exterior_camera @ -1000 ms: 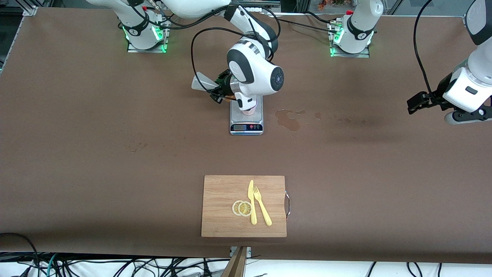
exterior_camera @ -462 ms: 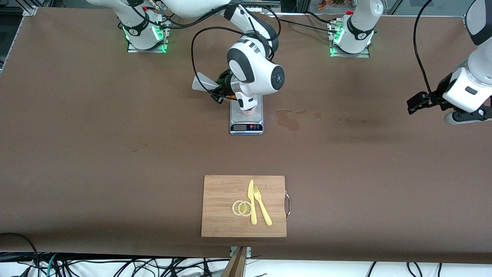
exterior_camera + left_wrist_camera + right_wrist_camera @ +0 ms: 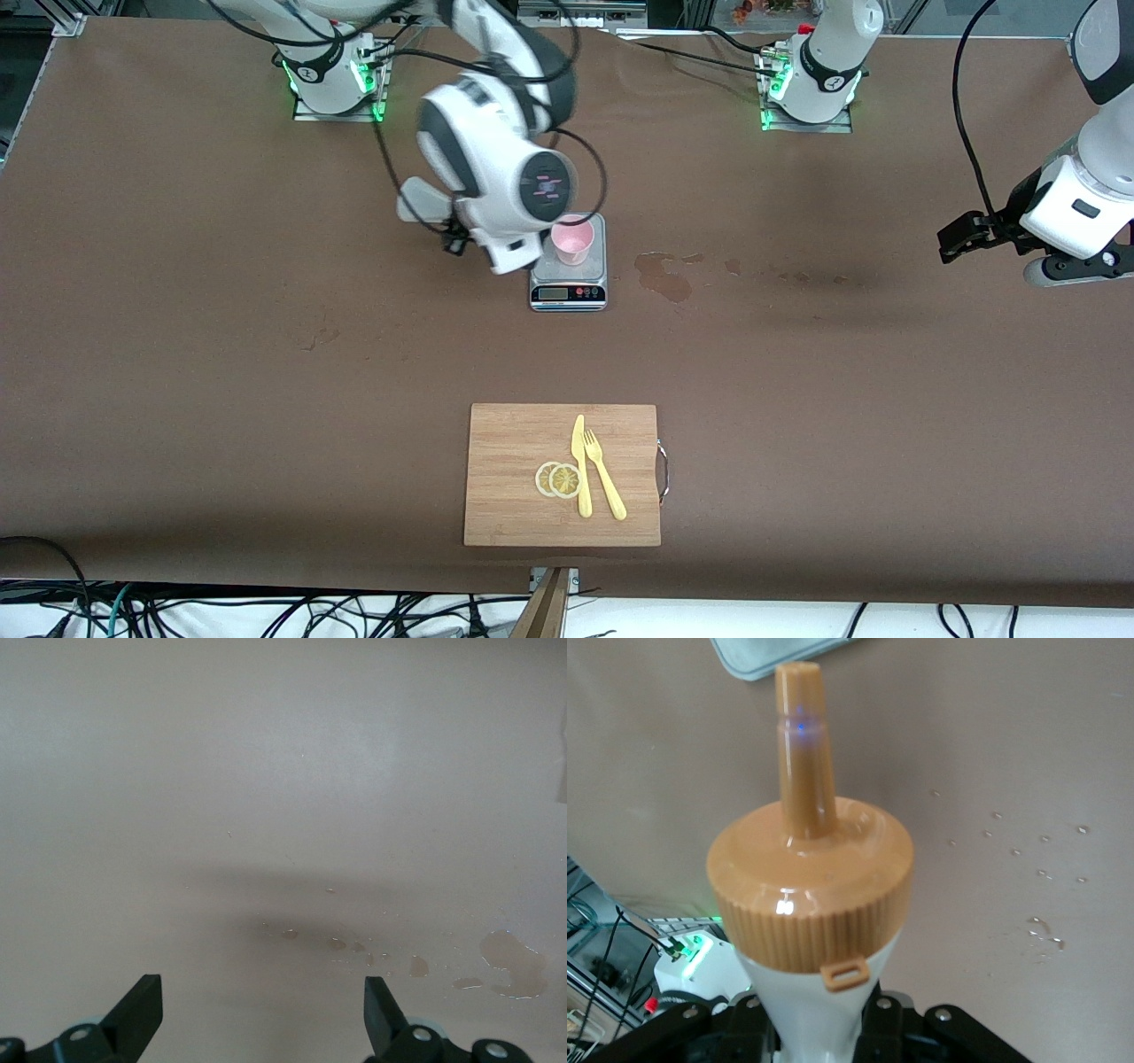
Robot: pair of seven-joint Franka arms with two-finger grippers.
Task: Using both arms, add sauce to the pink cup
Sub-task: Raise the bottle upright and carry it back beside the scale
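Observation:
The pink cup [image 3: 571, 239] stands upright on the grey kitchen scale [image 3: 568, 288]. My right gripper [image 3: 456, 235] is beside the scale, toward the right arm's end of the table, mostly hidden under its wrist. It is shut on the sauce bottle [image 3: 415, 200], whose whitish body sticks out past the wrist. In the right wrist view the bottle [image 3: 811, 895] shows its orange nozzle cap, gripped at the body by my right gripper [image 3: 811, 1028]. My left gripper [image 3: 961, 239] waits open and empty over the left arm's end of the table; it also shows in the left wrist view [image 3: 261, 1019].
A wet patch [image 3: 664, 275] lies on the table beside the scale, toward the left arm's end. A wooden cutting board [image 3: 514, 478] with a yellow knife, a fork and lemon slices lies nearer the front camera. A scale corner [image 3: 775, 651] shows in the right wrist view.
My right arm has swung with the sauce bottle from over the cup toward the right arm's end, uncovering the cup. The left arm has not moved.

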